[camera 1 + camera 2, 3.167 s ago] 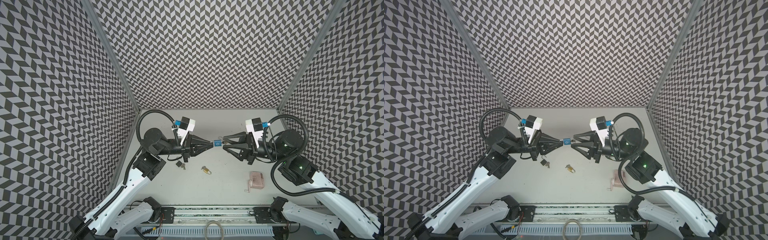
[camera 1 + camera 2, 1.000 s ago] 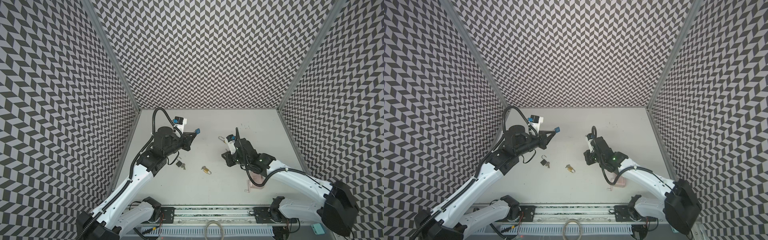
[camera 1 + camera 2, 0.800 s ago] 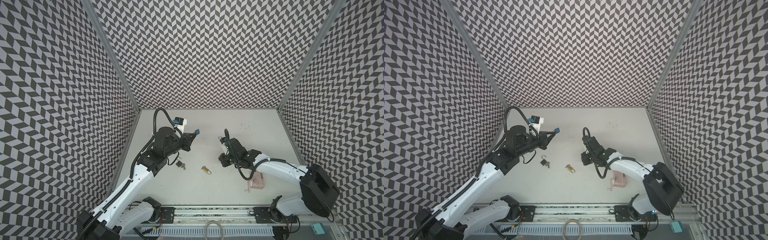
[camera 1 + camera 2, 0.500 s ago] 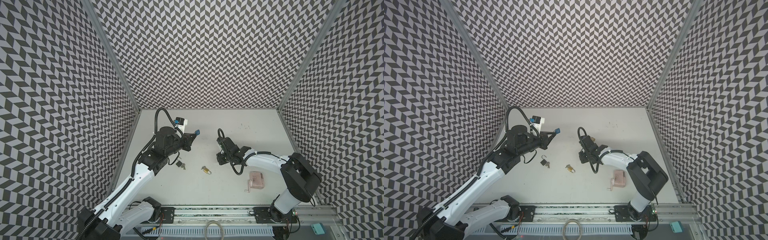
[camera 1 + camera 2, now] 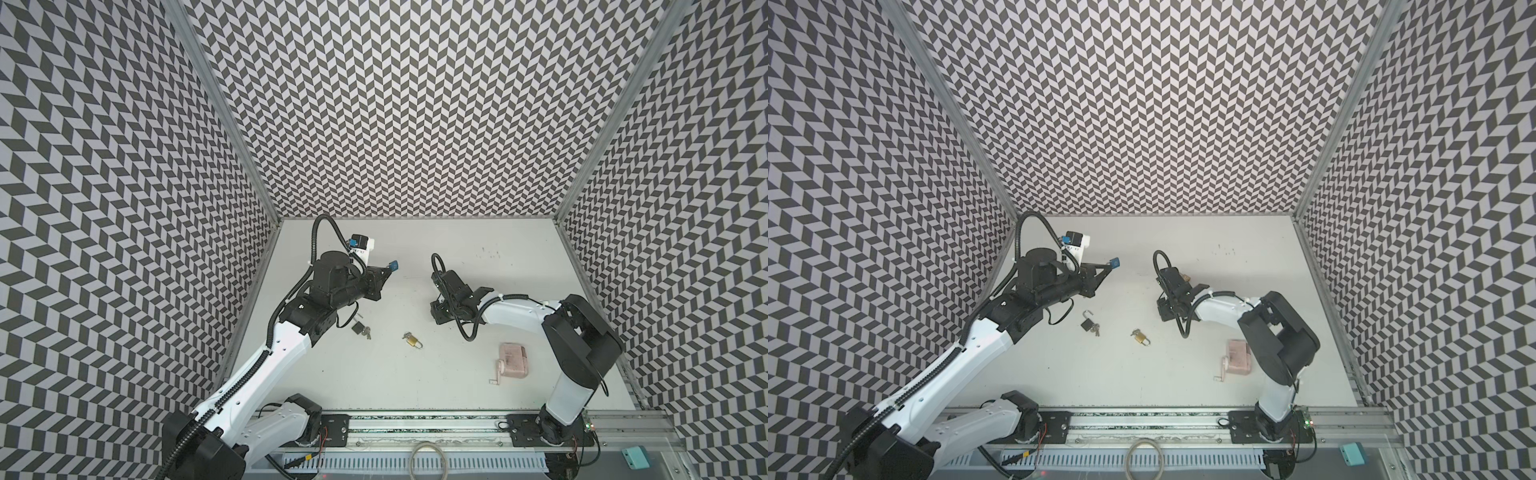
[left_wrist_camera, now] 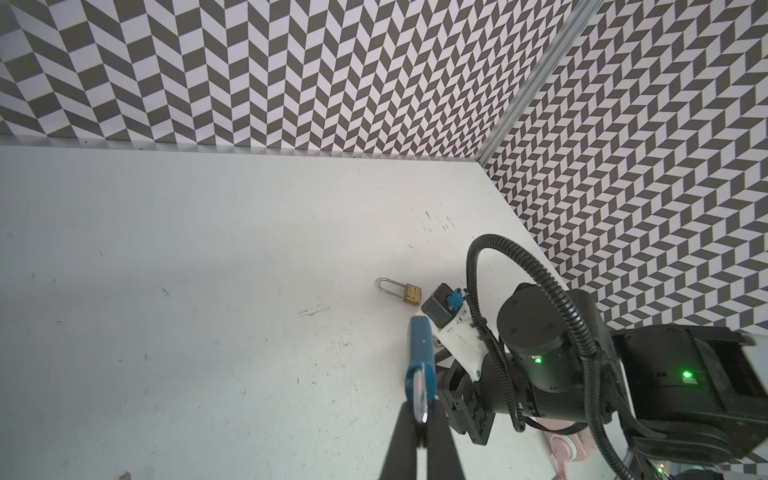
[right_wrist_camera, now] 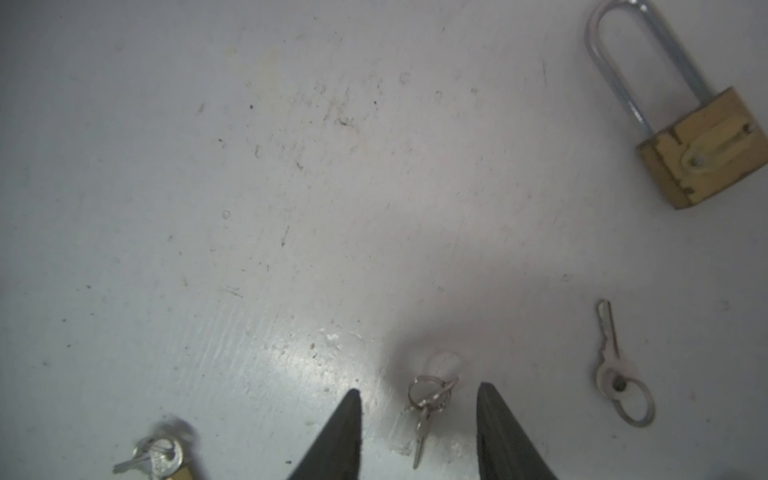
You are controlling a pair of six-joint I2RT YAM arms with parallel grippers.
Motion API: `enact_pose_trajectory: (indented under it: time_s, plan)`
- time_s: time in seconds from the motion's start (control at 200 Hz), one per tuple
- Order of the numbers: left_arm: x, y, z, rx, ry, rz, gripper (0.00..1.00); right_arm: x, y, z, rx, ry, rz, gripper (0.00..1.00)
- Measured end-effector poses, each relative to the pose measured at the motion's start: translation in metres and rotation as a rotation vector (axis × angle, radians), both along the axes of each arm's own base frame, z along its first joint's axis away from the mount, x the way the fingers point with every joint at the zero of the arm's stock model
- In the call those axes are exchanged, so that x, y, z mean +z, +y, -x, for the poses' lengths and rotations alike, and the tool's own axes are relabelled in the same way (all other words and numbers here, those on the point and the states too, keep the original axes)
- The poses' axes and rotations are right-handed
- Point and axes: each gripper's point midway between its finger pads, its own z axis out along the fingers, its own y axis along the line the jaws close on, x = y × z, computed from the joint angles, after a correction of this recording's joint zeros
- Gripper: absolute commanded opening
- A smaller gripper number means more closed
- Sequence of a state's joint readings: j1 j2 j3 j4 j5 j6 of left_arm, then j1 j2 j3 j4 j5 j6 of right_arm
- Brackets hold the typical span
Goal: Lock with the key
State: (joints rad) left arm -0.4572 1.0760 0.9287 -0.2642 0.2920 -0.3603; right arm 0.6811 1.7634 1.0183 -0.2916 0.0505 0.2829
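A blue lock [image 5: 392, 264] [image 5: 1115, 262] hangs above the table's left half with my left gripper [image 6: 420, 409] shut on it. In the left wrist view its blue body [image 6: 420, 353] sticks out past the fingertips. My right gripper [image 7: 417, 388] points down at the table, open. A small silver key [image 7: 424, 409] on a ring lies on the table between its fingers [image 7: 347, 419], touching neither. In both top views the right wrist [image 5: 452, 293] [image 5: 1173, 291] hides those fingers and the key.
A long-shackle brass padlock [image 7: 698, 145] [image 6: 405, 291] and a second ringed key [image 7: 615, 370] lie near the right gripper. A dark padlock with keys [image 5: 360, 328], a small brass padlock [image 5: 412, 340] and a pink hand-cranked device lie further forward. Patterned walls enclose the table.
Three seconds ago both grippers met in mid-air at the blue lock. Over the last second the right arm folded inward, its jaws opened and the key now lies between them. The left arm has barely moved.
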Motion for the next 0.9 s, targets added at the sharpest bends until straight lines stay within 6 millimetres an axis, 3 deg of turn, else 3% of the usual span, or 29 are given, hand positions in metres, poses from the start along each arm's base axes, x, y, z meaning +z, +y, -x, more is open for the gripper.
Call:
enact_pose_trajectory:
  time_s: [0.08,0.17,0.24,0.401,0.521,0.636,0.901]
  plan:
    - [-0.005,0.002,-0.002,0.005,0.026,-0.009,0.00,0.011,-0.002,-0.001,0.000,-0.020,-0.011,0.68]
    - [-0.004,0.003,-0.003,0.000,0.052,-0.017,0.00,0.047,-0.004,-0.004,0.002,-0.094,-0.052,0.75]
    - [0.005,-0.001,-0.002,-0.028,0.065,-0.013,0.00,0.091,-0.005,-0.003,0.026,-0.203,-0.116,0.78]
    - [0.030,-0.022,0.003,-0.159,0.062,0.031,0.00,0.222,-0.012,0.014,0.129,-0.593,-0.306,0.87]
    - [0.036,-0.036,0.013,-0.254,0.081,0.065,0.00,0.283,-0.014,0.031,0.268,-0.814,-0.315,0.85]
    - [0.035,-0.051,0.026,-0.349,0.111,0.092,0.00,0.304,-0.004,0.045,0.449,-0.922,-0.269,0.78]
    - [0.040,-0.078,0.053,-0.508,0.128,0.120,0.00,0.305,0.029,0.091,0.874,-1.016,-0.146,0.67]
